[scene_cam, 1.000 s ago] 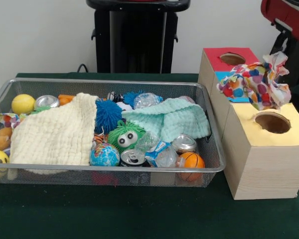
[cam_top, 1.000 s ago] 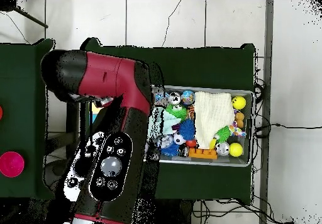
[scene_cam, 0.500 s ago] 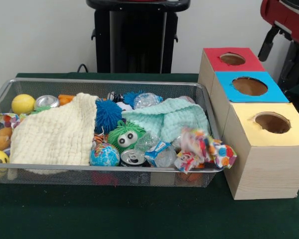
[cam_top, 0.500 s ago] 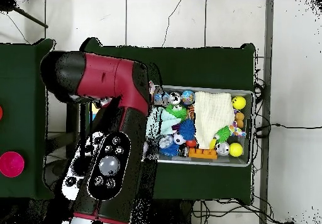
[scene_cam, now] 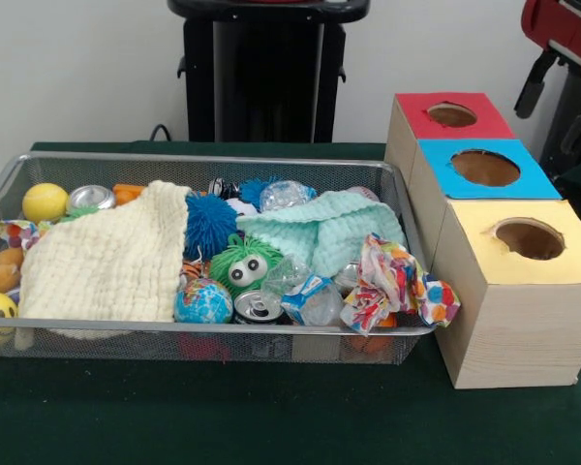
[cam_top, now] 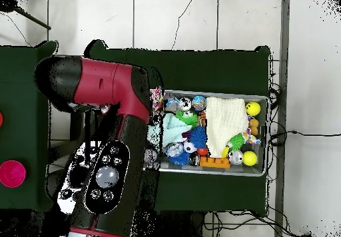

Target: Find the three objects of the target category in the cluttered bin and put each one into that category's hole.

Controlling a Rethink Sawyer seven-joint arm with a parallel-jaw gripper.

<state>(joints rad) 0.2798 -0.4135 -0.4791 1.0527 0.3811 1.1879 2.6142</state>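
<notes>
A colourful spotted cloth lies crumpled in the wire bin's right front corner, partly over the rim; from overhead this cloth shows at the bin's corner beside the arm. A cream cloth covers the bin's left half and a mint cloth lies at the right. Three boxes stand right of the bin, with a red hole, a blue hole and a yellow hole. My gripper is a dark part under the red arm at the top right, holding nothing that I can see.
The bin also holds balls, cans, a green fuzzy toy with eyes, a blue spiky ball and crushed plastic bottles. In the overhead view the arm covers the boxes. Green cloth covers the table.
The spotted cloth was in the air above the boxes one second ago; it has dropped into the bin's right front corner. The arm has barely moved.
</notes>
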